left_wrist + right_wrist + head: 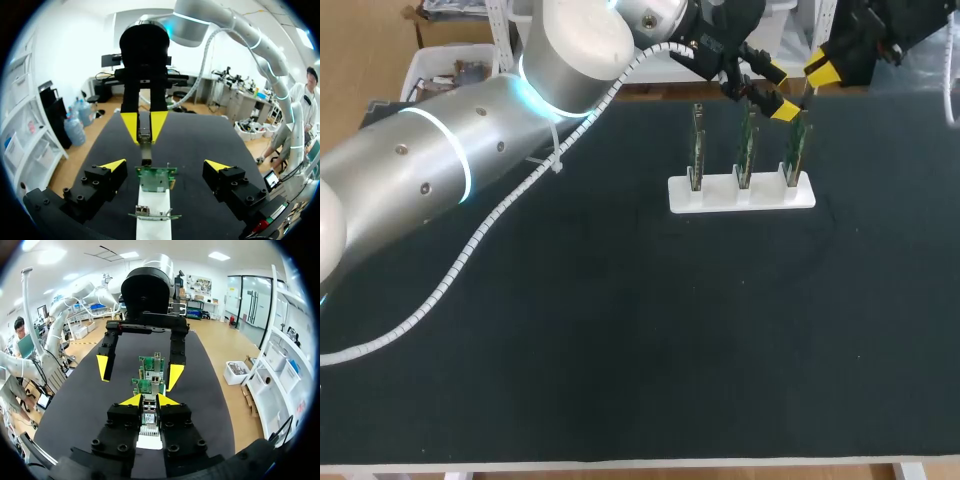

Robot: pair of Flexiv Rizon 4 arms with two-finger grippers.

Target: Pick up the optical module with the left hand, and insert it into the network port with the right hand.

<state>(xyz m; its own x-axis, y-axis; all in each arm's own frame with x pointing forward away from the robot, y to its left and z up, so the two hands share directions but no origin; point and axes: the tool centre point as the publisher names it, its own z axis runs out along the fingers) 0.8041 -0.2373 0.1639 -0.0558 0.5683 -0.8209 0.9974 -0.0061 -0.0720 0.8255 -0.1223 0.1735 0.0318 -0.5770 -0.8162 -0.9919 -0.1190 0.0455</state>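
Note:
My right gripper (149, 400) is shut on the small silver optical module (149, 416), its yellow tips pressed to the module's two sides. It holds the module (144, 134) just above the nearest green board (157, 178) of the white holder (153, 220). That holder (740, 195) stands at the table's far right with three upright green boards, the rightmost board (796, 150) under both grippers. My left gripper (165, 165) is wide open, straddling the same board from the opposite side with nothing between its fingers. In the head view it (779, 91) faces the right gripper (818, 72).
The black mat (620, 320) covers the table. My left arm (470, 160) stretches across the table's back left, with its ribbed cable (470, 250) hanging over the mat. The two other boards (697, 150) (747, 148) stand left of the grippers.

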